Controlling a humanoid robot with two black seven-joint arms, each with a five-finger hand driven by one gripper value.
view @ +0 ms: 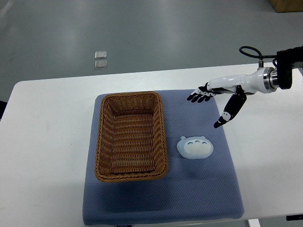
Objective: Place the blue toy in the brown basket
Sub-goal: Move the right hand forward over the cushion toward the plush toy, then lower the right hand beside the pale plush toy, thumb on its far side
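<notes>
A pale blue toy (195, 147) with a small face lies flat on the blue mat (208, 194), just right of the brown wicker basket (131, 136). The basket holds nothing. My right hand (210, 105) hangs above the mat's far right part, up and to the right of the toy and apart from it. Its fingers (199, 96) are spread and point left, the thumb (227, 115) points down, and it holds nothing. My left arm is out of view.
The mat lies on a white table (47, 142). Two small clear squares (100, 60) lie on the grey floor beyond the table's far edge. A cardboard box corner (286, 4) shows at the top right.
</notes>
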